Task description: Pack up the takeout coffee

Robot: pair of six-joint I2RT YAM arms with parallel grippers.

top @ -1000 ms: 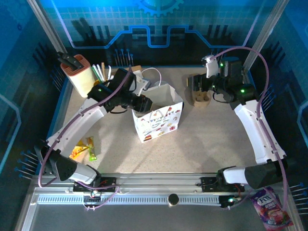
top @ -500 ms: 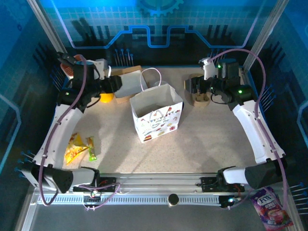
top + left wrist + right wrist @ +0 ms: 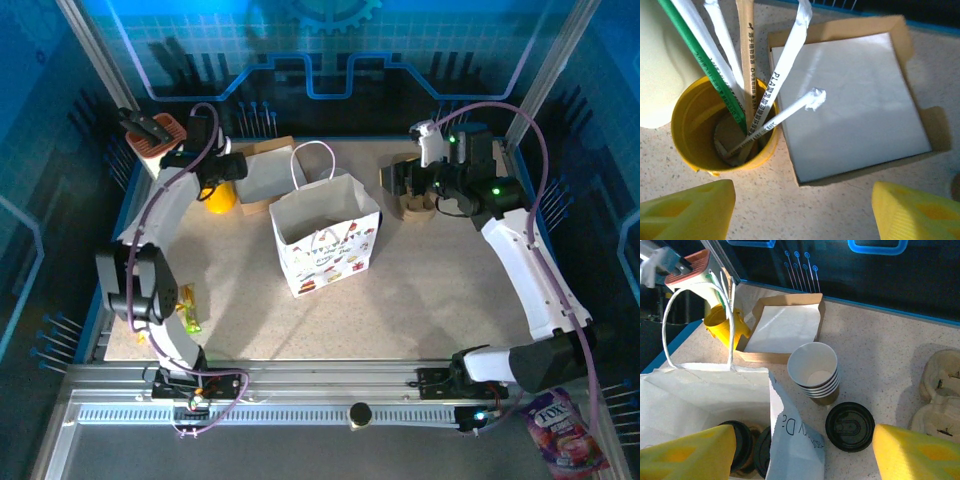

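In the right wrist view, two takeout coffee cups with black lids (image 3: 742, 444) stand inside the white printed paper bag (image 3: 700, 400). The bag (image 3: 326, 240) stands open mid-table. A stack of lidless paper cups (image 3: 815, 371) and a loose black lid (image 3: 850, 426) sit on the table beside it. My right gripper (image 3: 805, 455) hangs open above the bag's edge, at the back right (image 3: 396, 180) in the top view. My left gripper (image 3: 800, 215) is open and empty over the yellow cup and the napkin box, at the back left (image 3: 226, 168).
A yellow cup of wrapped straws (image 3: 722, 125) and a cardboard box of white napkins (image 3: 850, 100) lie under the left gripper. The moulded-pulp carrier (image 3: 940, 390) sits at the back right. An orange-topped holder (image 3: 155, 135) stands back left; snack packets (image 3: 165, 305) lie near left.
The left arm swung from the bag's mouth to the back left, over the yellow cup, and its jaws opened. The right gripper edged slightly left.
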